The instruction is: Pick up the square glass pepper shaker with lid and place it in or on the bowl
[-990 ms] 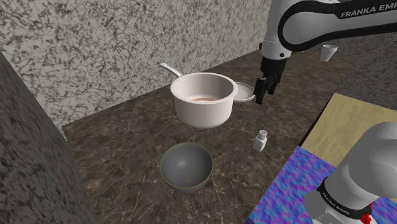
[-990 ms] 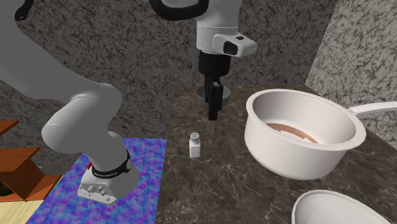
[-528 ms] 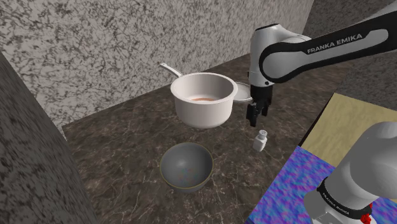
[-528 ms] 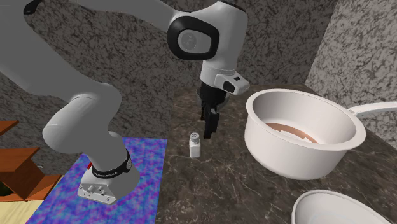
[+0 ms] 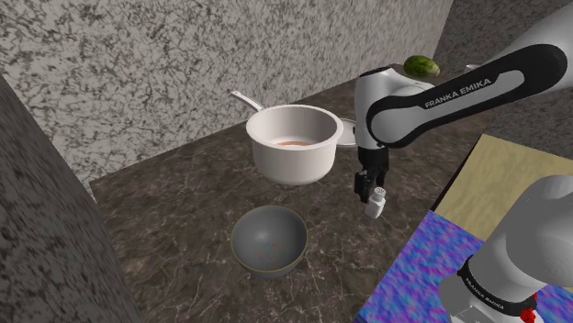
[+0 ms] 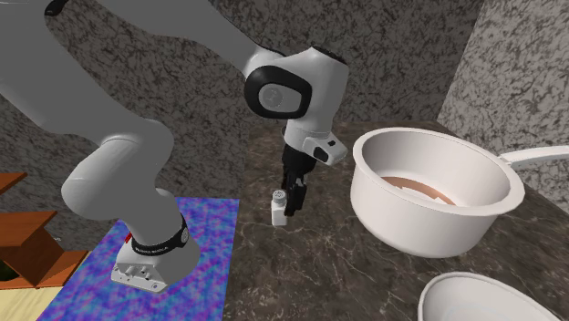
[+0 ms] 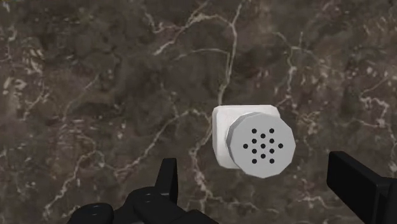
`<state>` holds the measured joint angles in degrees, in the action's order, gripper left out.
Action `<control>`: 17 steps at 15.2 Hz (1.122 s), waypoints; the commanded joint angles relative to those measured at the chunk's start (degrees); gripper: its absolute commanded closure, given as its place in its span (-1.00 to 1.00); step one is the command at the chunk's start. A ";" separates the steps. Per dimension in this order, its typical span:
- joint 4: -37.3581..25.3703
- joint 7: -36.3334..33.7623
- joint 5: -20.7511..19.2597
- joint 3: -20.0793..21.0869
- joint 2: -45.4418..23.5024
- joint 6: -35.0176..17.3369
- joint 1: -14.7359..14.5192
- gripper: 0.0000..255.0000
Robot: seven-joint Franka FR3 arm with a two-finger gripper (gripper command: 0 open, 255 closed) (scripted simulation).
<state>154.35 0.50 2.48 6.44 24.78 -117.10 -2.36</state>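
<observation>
Claw (image 7: 254,170) spread, lowered over the dark marbled table (image 5: 174,216). The white square pepper shaker (image 7: 245,137) stands upright between the fingers, untouched, its perforated lid facing the claw. The grey bowl (image 5: 250,240) sits well apart from the claw, with a white saucepan (image 5: 292,151) nearer.

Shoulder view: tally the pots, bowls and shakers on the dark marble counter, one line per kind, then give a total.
White pot: 1
Grey bowl: 1
White shaker: 1
Total: 3
</observation>
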 commanded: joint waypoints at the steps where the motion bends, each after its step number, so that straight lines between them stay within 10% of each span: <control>1: 1.36 -0.06 0.09 0.10 -0.35 -1.71 -0.07 -1.00; 10: 2.24 -0.07 0.10 0.16 -0.92 -3.16 -0.07 -1.00; 11: 2.24 -0.07 0.10 0.16 -0.92 -3.16 -0.07 1.00; 17: 2.25 -0.06 0.09 0.15 -0.94 -3.18 -0.05 1.00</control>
<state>156.56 0.44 2.59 6.60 23.86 -120.29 -2.43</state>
